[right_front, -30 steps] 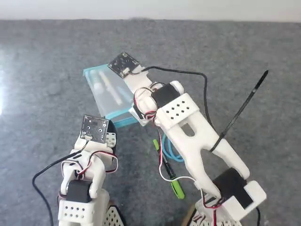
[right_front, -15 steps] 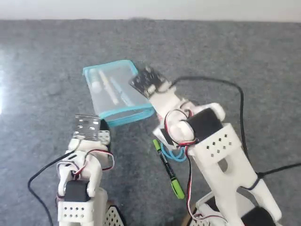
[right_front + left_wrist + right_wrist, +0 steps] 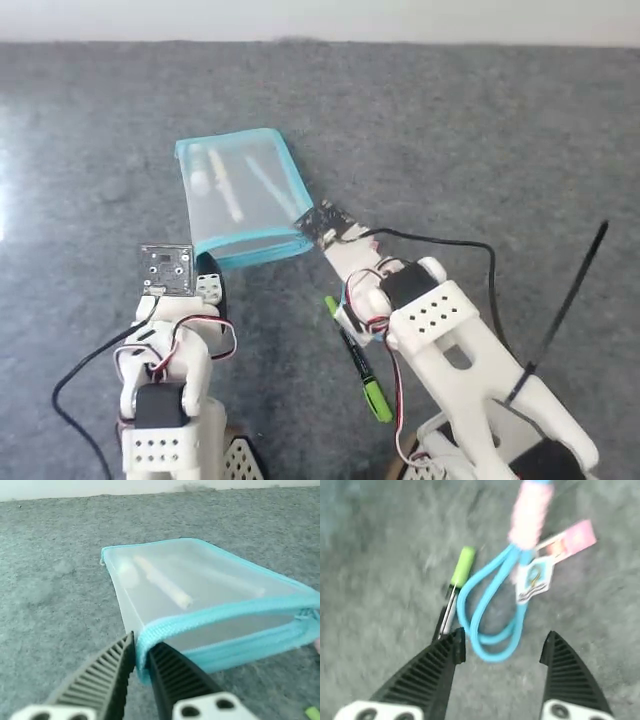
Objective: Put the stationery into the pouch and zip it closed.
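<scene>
The translucent pouch point(image 3: 245, 195) with teal edging lies flat, holding a white pen point(image 3: 162, 582) and a pale stick point(image 3: 268, 185). My left gripper point(image 3: 140, 660) is shut on the pouch's near teal corner point(image 3: 150, 637); in the high view it sits at the pouch's near-left corner point(image 3: 211, 284). My right gripper point(image 3: 505, 642) is open, hovering over a blue cord loop point(image 3: 487, 617) with a pink tag point(image 3: 570, 539). A green-capped black pen point(image 3: 461, 566) lies beside the loop and shows on the mat point(image 3: 362, 368) next to the right arm.
Everything rests on grey felt matting point(image 3: 480, 130). A pale wall edge point(image 3: 320, 20) bounds the far side. A black cable point(image 3: 440, 240) arcs over the right arm, and a black strap point(image 3: 570, 295) sticks up to the right.
The right arm has pulled back off the pouch toward the near side and now hangs over the cord loop and pen. The left arm shifted slightly left.
</scene>
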You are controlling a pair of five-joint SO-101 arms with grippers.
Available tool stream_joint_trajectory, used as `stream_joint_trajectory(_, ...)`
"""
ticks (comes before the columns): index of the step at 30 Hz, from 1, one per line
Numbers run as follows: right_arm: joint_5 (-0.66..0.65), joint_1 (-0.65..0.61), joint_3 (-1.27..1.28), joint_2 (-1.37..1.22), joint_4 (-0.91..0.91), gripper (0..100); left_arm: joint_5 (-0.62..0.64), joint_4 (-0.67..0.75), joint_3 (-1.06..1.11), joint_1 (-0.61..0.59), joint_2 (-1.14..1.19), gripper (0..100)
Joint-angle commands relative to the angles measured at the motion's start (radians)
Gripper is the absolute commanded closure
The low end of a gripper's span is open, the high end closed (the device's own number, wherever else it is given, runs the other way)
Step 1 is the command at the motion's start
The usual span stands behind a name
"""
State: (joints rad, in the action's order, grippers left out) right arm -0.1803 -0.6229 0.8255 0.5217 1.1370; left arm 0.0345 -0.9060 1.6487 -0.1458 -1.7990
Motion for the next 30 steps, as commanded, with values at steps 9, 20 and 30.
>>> stream_joint_trajectory(9,0.233,0.137,-0.242,-0.140,-0.108,76.4,0.021,0.034,-0.042,-0.009,0.000,99)
stream_joint_trajectory(20,0.428,0.143,-0.516,-0.607,-0.097,76.0,0.020,0.032,-0.041,-0.003,0.000,99)
stream_joint_trajectory(30,0.434,0.093,-0.491,-0.633,-0.041,76.2,0.020,0.032,-0.041,-0.002,0.000,99)
